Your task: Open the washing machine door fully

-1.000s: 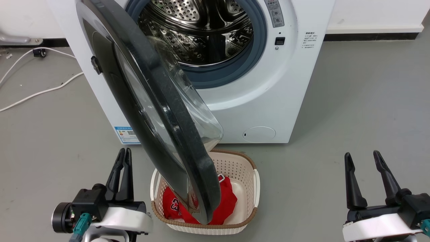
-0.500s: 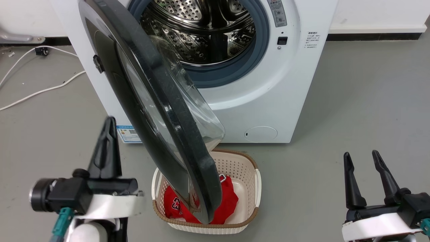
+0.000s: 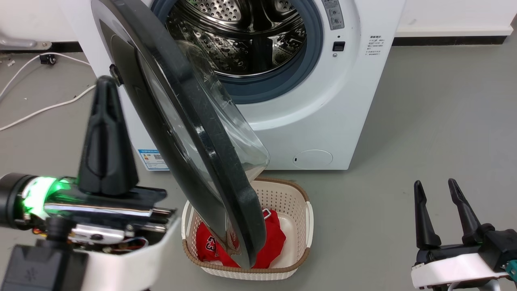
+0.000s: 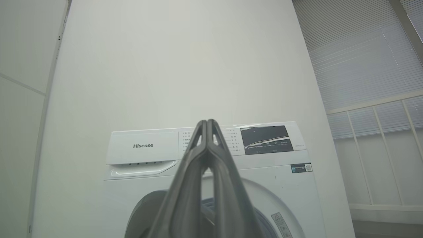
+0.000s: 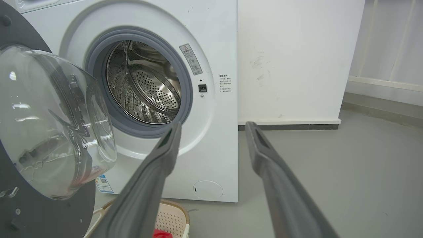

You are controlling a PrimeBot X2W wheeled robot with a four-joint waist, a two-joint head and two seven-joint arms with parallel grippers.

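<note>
Head camera first: the washing machine door (image 3: 210, 141) stands about half open, edge-on to me, hinged on the machine's left and hanging out over the basket (image 3: 307, 226) with the red garment (image 3: 274, 242) inside. It has not swung at all in the last second. What has changed is my left gripper (image 3: 106, 87), which has climbed from the lower left corner and now looms large on the door's outer side. Its fingers are pressed together, tip up near the small knob on the door's outer face, gripping nothing. I cannot tell whether it touches the door. My right gripper (image 3: 434, 184) has stayed low at the right, fingers spread, well apart from everything. So I judge the opening is only partly done, and the left arm is setting up for the next push or pull.

Left wrist camera: the left gripper (image 4: 207, 123) is clenched empty and aimed up at the control panel (image 4: 264, 140), above the door.

Right wrist camera: the right gripper (image 5: 214, 125) points at the machine's front, released. The door (image 5: 33, 211) stands left of it, its glass bowl (image 5: 49, 122) bulging toward the drum (image 5: 148, 86).
</note>
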